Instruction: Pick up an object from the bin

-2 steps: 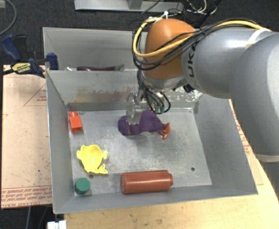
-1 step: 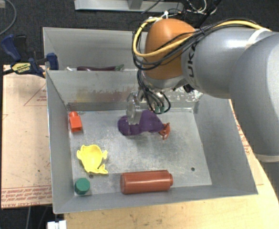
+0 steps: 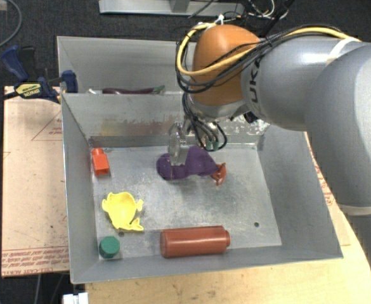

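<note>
**Purple toy beneath the gripper**

Camera view: the purple toy lies near the middle of the bin, toward the back wall, and a small reddish piece touches its right end. The gripper is low over the toy's left part; I cannot tell how far its jaws are open. An orange block lies by the left wall and a red-brown cylinder along the front edge.

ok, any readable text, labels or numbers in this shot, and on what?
"UK": dark letters on the grey arm, turned sideways next to its orange cover; the rest of the word is out of sight.
No lettering can be read on the purple toy, orange block, yellow toy, green cap or red-brown cylinder.
</note>
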{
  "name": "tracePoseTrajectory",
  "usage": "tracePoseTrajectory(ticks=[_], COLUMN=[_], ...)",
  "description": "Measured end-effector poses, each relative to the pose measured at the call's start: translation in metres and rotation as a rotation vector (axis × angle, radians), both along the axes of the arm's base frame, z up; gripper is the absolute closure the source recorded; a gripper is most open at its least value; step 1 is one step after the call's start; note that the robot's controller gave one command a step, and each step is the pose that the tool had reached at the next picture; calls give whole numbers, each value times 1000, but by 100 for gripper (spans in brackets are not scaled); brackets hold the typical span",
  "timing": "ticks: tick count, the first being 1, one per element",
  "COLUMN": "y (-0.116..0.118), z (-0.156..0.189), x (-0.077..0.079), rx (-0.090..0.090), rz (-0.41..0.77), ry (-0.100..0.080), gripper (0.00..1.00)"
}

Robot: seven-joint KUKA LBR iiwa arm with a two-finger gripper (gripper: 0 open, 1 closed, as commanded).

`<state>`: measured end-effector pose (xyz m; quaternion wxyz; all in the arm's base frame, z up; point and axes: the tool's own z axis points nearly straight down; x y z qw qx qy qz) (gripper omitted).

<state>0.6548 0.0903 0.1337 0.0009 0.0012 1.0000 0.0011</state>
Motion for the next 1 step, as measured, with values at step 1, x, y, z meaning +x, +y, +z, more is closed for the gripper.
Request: tracePoseTrajectory(ticks=[1], y=[0], z=[0], x=[0], rx=[0], rz=[0], ry=[0], gripper=[100])
